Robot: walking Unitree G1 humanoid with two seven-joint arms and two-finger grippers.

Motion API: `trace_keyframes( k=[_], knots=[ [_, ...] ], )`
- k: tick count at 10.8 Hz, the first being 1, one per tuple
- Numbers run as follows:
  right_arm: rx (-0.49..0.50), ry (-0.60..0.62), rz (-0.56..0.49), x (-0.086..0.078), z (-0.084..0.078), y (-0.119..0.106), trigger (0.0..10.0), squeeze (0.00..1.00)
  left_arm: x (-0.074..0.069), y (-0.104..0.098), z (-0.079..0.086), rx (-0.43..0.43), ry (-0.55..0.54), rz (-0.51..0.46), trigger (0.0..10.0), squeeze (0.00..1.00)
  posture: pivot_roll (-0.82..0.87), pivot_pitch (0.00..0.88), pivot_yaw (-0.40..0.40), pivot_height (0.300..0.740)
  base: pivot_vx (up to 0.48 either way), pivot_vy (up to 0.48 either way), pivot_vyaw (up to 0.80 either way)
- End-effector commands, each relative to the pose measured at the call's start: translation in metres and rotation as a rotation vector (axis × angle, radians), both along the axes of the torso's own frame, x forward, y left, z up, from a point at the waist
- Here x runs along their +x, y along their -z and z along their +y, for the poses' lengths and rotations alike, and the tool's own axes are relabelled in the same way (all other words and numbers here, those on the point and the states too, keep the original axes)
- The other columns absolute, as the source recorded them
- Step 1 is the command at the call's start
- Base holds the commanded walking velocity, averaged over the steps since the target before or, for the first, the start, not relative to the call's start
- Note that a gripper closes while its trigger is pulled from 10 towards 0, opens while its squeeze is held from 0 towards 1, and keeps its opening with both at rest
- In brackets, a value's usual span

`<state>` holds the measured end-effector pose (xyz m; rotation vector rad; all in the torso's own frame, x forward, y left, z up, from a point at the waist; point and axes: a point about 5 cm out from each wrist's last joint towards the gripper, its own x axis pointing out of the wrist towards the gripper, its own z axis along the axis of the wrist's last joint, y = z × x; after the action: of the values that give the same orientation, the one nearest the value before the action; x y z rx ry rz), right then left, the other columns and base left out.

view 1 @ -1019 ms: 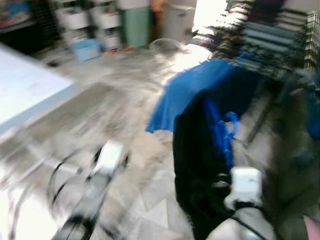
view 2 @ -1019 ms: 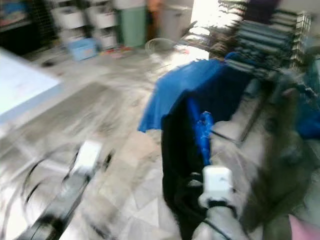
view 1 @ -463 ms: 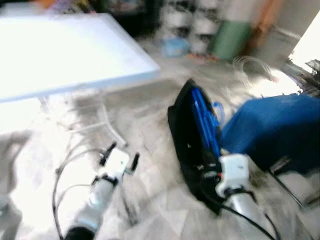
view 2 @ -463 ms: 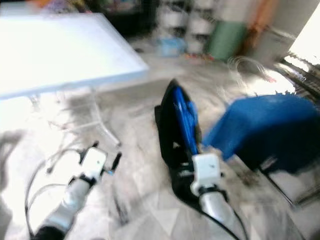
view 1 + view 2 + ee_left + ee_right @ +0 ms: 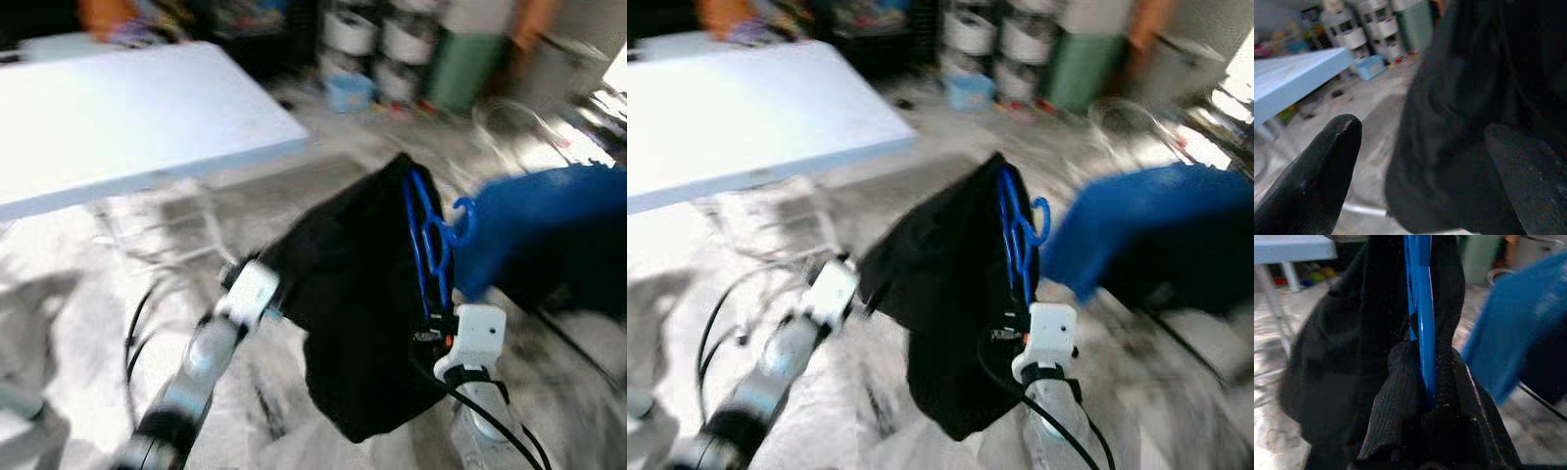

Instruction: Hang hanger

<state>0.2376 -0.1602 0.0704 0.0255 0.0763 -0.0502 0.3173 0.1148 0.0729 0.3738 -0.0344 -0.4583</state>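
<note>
Right gripper [image 5: 1427, 406] clenched on blue hanger [image 5: 428, 240] carrying black garment [image 5: 358, 294]; left gripper [image 5: 1420, 147] spread, should steady cloth just ahead, keep hook upright.

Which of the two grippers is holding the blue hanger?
The right gripper, shut on the blue hanger with the black garment draped on it. The left gripper is open beside the garment's edge.

Two silver metal arms, each ending in a boxy white wrist block. Black cables loop along both arms. The left gripper [image 5: 1415, 161] has two long, matte black, round-tipped fingers [image 5: 1317, 181].
</note>
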Motion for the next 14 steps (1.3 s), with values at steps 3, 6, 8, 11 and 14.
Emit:
trace_keyframes(
  k=[3,6,8,11,14],
  knots=[
    [0.020,0.069,-0.064,0.004,-0.003,-0.006,10.0,0.00,0.009,-0.005,-0.019,-0.005,0.057,0.031,10.0,0.00,0.09,0.000,0.003,0.740,0.000,0.000,-0.53],
    [0.030,0.102,-0.063,-0.004,-0.006,-0.003,10.0,0.00,0.020,-0.013,-0.025,0.017,0.062,0.014,10.0,0.00,0.05,0.002,0.027,0.740,0.000,0.000,0.00],
    [0.092,0.083,-0.071,-0.009,-0.004,-0.005,10.0,0.00,0.021,-0.009,-0.017,0.018,0.026,0.034,10.0,0.00,0.05,0.002,-0.009,0.740,0.000,0.000,0.00],
    [0.038,-0.328,0.034,-0.036,0.008,0.000,10.0,0.00,0.012,-0.003,-0.025,-0.062,0.134,0.091,10.0,0.00,0.06,0.031,-0.056,0.740,0.000,0.000,0.00],
    [-0.012,-0.518,0.094,-0.055,0.002,-0.013,10.0,0.00,0.014,-0.012,-0.042,-0.090,0.219,0.064,10.0,0.00,0.04,0.036,-0.065,0.740,0.000,0.000,0.00]
  ],
)
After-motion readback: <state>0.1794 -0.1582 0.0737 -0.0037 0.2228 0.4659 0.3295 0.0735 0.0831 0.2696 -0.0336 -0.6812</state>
